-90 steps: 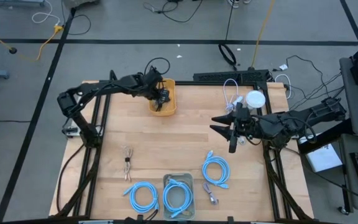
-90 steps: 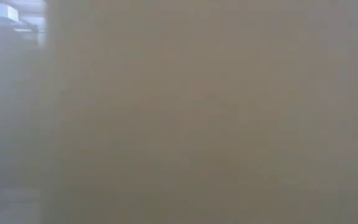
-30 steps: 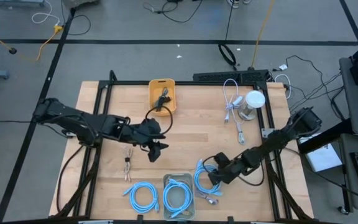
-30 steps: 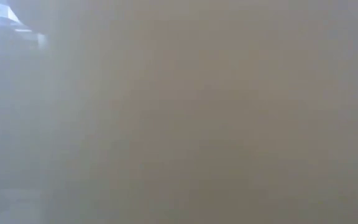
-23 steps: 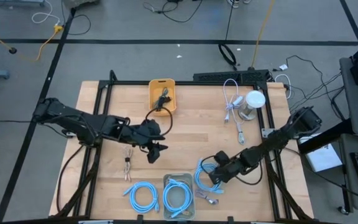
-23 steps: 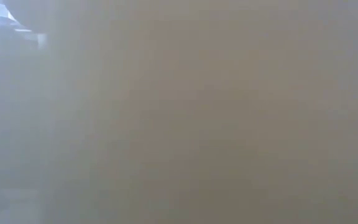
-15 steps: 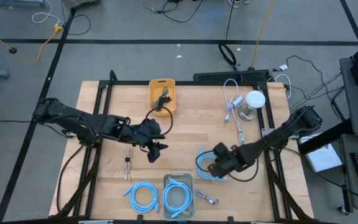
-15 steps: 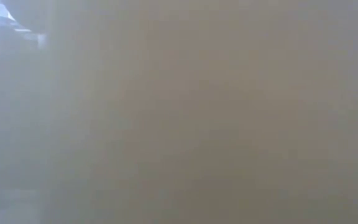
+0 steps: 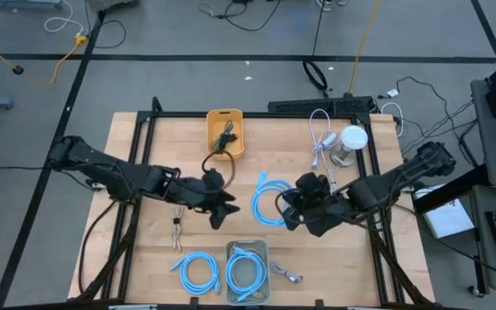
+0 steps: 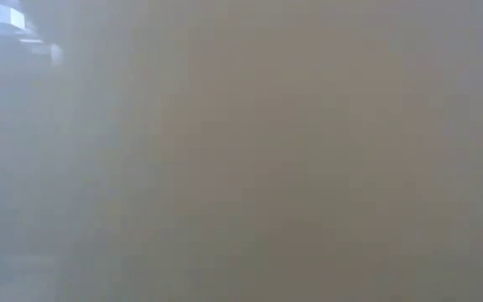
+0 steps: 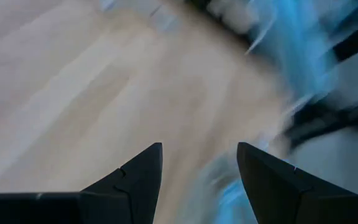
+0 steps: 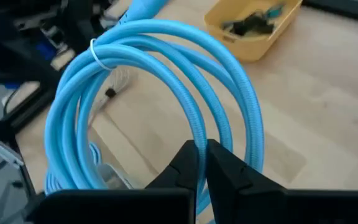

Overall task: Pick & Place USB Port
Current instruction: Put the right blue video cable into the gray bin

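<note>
A coiled bright blue cable point(image 9: 269, 200) is pinched in the right end effector point(image 9: 288, 209) above the middle of the light wooden counter point(image 9: 265, 164). At its nine o'clock, the left end effector point(image 9: 223, 209) is held with fingers spread point(image 11: 132, 174).

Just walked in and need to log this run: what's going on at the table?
The right gripper has its jaws shut on a coiled blue cable and holds it above the middle of the wooden table. The left gripper hovers nearby with jaws open, holding nothing. Two more blue coils lie at the table's near edge, one in a grey tray; a yellow bin sits at the far edge.
</note>
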{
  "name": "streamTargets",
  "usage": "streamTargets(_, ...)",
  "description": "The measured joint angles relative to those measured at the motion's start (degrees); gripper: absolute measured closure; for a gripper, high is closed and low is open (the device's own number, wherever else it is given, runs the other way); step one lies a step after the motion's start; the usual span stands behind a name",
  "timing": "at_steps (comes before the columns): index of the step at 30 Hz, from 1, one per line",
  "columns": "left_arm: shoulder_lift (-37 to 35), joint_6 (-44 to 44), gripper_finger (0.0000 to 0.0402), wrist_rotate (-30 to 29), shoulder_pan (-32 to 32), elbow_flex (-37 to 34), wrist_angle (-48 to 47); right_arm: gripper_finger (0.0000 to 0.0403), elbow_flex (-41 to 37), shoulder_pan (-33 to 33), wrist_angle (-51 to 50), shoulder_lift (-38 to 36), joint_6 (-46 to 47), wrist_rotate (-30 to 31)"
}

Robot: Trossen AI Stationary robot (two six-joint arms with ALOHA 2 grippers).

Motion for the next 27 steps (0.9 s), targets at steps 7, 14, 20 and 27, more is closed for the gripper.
streamTargets(7, -0.44, -7.4, 0.019, -0.86, -0.67, -10.92, 34.52, 0.0397, 2.39, 0.03, -4.96, 0.14, 1.6, 5.8)
streamTargets(14, 0.2, -9.05, 0.019, -0.47, 0.14, -15.3, 45.29, 0.0397, 2.43, -0.43, -1.48, 0.87, -0.4, 5.63)
streamTargets(20, 0.14, -8.32, 0.019, -0.52, 1.49, -15.19, 46.78, 0.0397, 2.45, -0.81, 1.76, 1.08, -2.93, 6.93)
streamTargets(27, 0.1, -8.01, 0.0196, -0.46, 2.92, -15.17, 47.13, 0.0397, 2.48, -1.93, 6.83, 2.56, -5.83, 6.57)
